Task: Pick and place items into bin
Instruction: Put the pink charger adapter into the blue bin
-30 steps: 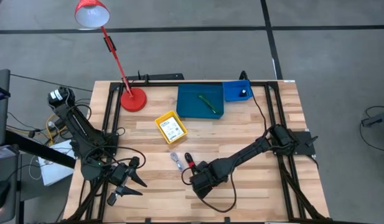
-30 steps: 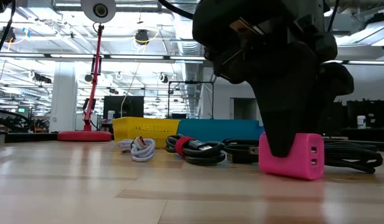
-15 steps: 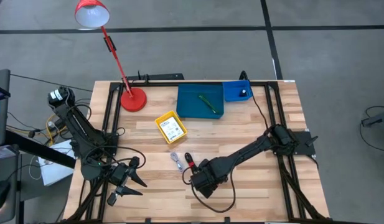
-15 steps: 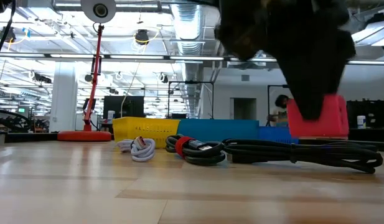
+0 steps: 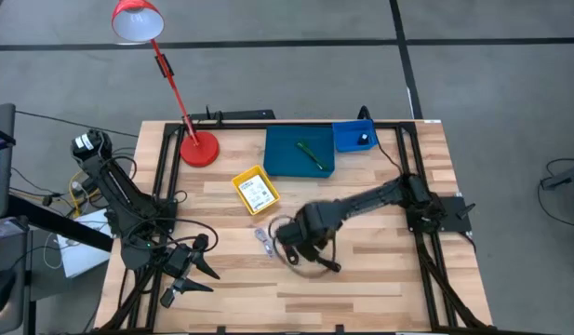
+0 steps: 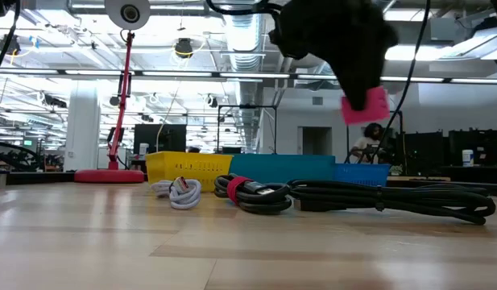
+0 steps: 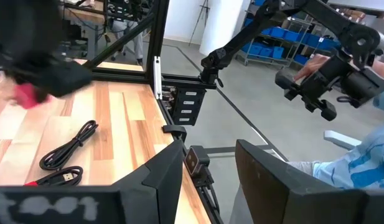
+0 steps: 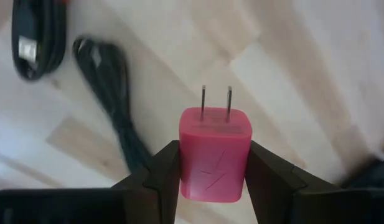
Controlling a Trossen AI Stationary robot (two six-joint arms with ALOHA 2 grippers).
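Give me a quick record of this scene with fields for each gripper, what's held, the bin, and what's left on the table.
right gripper: shut on pink charger plug, raised above the table
left gripper: open, empty, waiting at the table's near left corner
bin: blue bin at the far side, green pen inside
left on table: black cable, coiled black cable with red band, white cable
other: yellow box, red lamp

- Even, bright overhead light falls on the wooden table; shadows are soft.
- Ceiling lights glare white in the low view.
- The right gripper is dark and backlit.
- The black cable is blurred.
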